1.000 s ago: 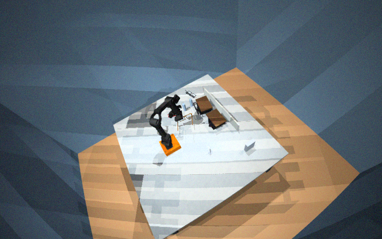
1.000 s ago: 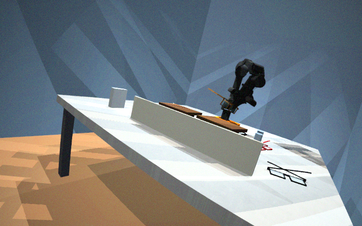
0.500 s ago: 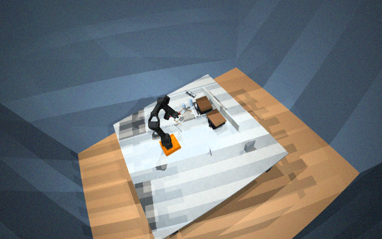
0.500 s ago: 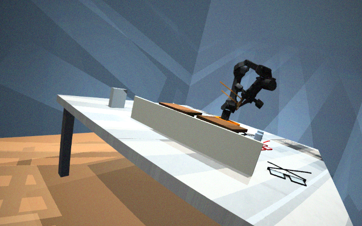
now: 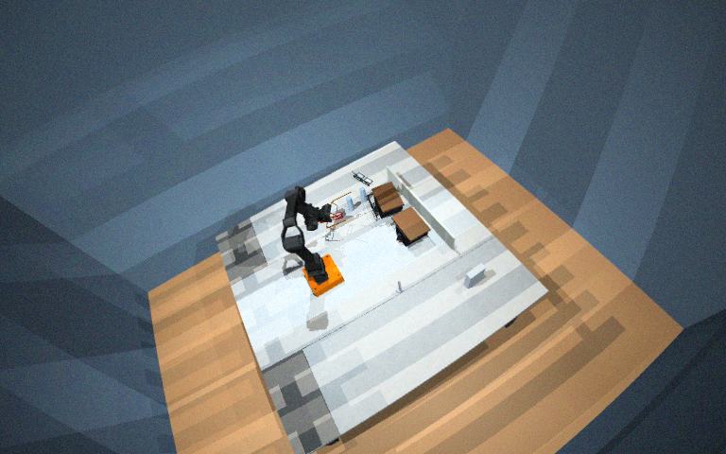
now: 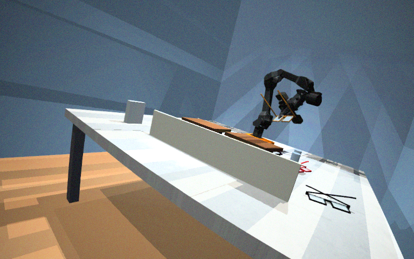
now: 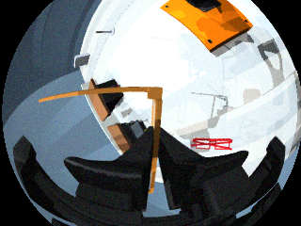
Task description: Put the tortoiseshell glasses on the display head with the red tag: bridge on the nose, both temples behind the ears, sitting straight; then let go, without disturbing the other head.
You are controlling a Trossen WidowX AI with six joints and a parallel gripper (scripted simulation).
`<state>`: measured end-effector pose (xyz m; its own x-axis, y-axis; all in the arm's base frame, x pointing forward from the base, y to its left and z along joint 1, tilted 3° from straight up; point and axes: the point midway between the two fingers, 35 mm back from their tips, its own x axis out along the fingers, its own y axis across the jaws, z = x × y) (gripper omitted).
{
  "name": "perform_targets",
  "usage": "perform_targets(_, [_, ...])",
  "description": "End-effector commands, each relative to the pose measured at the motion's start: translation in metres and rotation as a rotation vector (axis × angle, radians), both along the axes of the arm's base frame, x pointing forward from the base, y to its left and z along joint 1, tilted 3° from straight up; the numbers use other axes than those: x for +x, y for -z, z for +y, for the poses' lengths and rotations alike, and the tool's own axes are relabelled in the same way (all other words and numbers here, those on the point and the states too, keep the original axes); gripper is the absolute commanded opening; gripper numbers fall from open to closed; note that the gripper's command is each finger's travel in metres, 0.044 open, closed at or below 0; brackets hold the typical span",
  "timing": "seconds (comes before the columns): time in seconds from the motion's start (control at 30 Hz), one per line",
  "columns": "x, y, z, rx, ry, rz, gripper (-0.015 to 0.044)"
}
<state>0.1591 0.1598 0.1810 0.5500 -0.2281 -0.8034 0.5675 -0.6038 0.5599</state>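
The tortoiseshell glasses [image 5: 342, 196] [image 6: 292, 118] [image 7: 157, 110] hang in the air, clear of both heads. My gripper [image 5: 330, 214] [image 6: 281, 115] [image 7: 154, 130] is shut on their front frame. In the exterior view, the lenses are low and the temples point up and left. The display head nearer the grey block [image 5: 410, 225] [image 6: 204, 123] [image 7: 99, 100] has a brown top and dark body; a tiny red spot shows beside it in the wrist view, apparently its tag. The other head [image 5: 388, 197] [image 6: 253, 141] [image 7: 118, 137] has a dark thin frame at its front. Faces are hidden in the exterior view.
A pale upright panel [image 5: 425, 208] [image 6: 222, 155] stands behind the heads. Two light-blue cylinders [image 5: 350, 203] [image 5: 363, 194] stand near the other head. Red glasses [image 5: 337, 216] [image 7: 212, 144] and black glasses [image 5: 361, 178] [image 6: 328, 202] lie on the table. A grey block [image 5: 475, 275] [image 6: 134, 111] stands farther off.
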Motion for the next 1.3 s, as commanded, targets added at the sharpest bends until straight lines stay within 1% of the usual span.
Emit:
perform_targets(0.0, [-0.007, -0.004, 0.0, -0.07, -0.123, -0.018, 0.0])
perform_targets(0.2, [-0.019, -0.012, 0.004, -0.176, -0.327, -0.055, 0.0])
perform_targets(0.27, [-0.02, -0.013, 0.004, -0.188, -0.35, -0.06, 0.0])
perform_targets(0.33, [-0.019, -0.013, 0.005, -0.159, -0.318, -0.053, 0.0003])
perform_targets(1.27, [-0.019, -0.013, 0.005, -0.155, -0.311, -0.053, 0.0])
